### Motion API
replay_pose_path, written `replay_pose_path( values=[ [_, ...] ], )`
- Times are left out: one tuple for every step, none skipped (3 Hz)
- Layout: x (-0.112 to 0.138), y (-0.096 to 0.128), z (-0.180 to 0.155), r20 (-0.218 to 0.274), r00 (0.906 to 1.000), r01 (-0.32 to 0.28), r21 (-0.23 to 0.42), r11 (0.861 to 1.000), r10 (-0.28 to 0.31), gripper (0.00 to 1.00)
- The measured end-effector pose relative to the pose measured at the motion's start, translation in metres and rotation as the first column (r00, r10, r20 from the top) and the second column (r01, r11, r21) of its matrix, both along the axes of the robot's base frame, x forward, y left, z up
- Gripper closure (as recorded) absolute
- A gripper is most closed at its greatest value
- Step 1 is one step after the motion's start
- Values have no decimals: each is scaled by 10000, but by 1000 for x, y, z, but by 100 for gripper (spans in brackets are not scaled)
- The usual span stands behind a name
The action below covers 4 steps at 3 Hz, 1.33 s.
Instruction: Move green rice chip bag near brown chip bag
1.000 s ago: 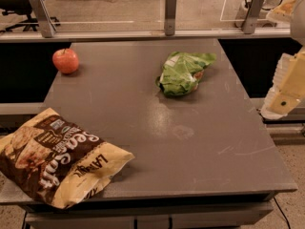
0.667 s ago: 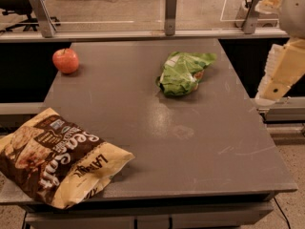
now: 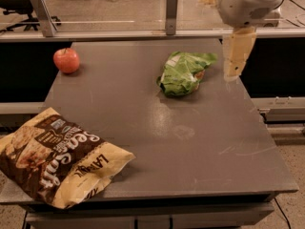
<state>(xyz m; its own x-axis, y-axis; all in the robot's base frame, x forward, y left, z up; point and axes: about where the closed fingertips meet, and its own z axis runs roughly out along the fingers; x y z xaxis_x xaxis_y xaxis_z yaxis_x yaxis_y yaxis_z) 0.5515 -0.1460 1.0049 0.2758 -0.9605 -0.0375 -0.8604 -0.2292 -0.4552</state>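
The green rice chip bag (image 3: 183,73) lies crumpled on the grey table (image 3: 190,137), at the back right of middle. The brown chip bag (image 3: 52,156) lies at the front left corner and overhangs the table's edge. The two bags are far apart. My gripper (image 3: 236,56) hangs from the arm at the top right, above the table's right rear edge, just to the right of the green bag and apart from it. It holds nothing that I can see.
A red apple (image 3: 66,60) sits at the back left of the table. A rail with metal posts (image 3: 172,11) runs behind the table. A dark gap and floor lie to the right of the table.
My arm has swung in from the right edge of the view toward the table. The gripper now hangs close beside the green bag. The bags and the apple have not moved.
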Motion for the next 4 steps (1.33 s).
replay_pose_path(
  values=[
    [10,-9,3,392,9992,21,-759,9971,9,0],
    [9,-6,0,256,9995,-168,-918,9956,192,0],
    [31,-11,-8,-10,9977,-669,-1769,9819,678,0],
    [67,-23,-19,-183,9880,-1532,-2532,9552,1536,0]
  ],
)
